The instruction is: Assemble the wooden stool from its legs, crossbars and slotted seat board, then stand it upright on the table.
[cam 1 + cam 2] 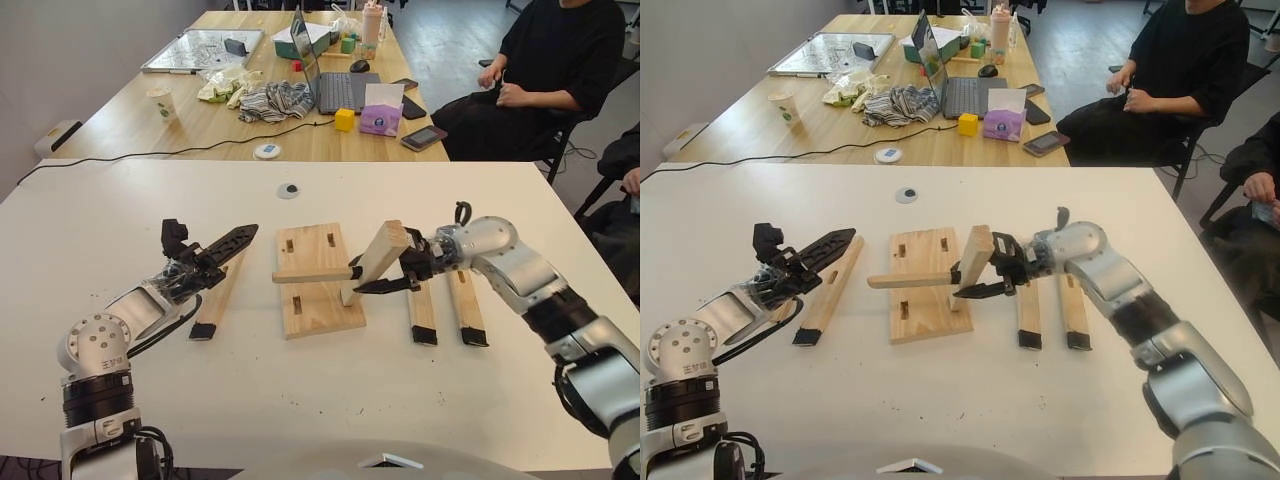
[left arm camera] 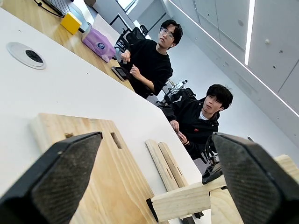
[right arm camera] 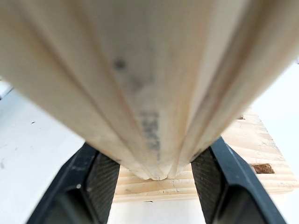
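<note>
Items on your white table:

1. One flat, pale wooden slotted seat board. It lies flat near the middle of the table, between your two arms, with its rectangular slots facing up.

2. One pale wooden leg with a pale wooden crossbar set into its side. The leg is held tilted over the board's right edge, and the crossbar reaches leftward above the board. You cannot tell whether the leg's lower end touches the board.

3. Your right gripper has its jaws clamped on either side of that leg. The black fingers press against the wood.

4. Two pale wooden legs with black end caps, the inner leg and the outer leg, lie side by side on the table just right of the board, under your right arm.

5. One more pale wooden black-capped leg lies on the table left of the board.

6. Your left gripper hangs above that leg with its jaws spread wide and nothing in them. It points toward the board.

7. One small round grey disc is set in the tabletop beyond the board.
</note>
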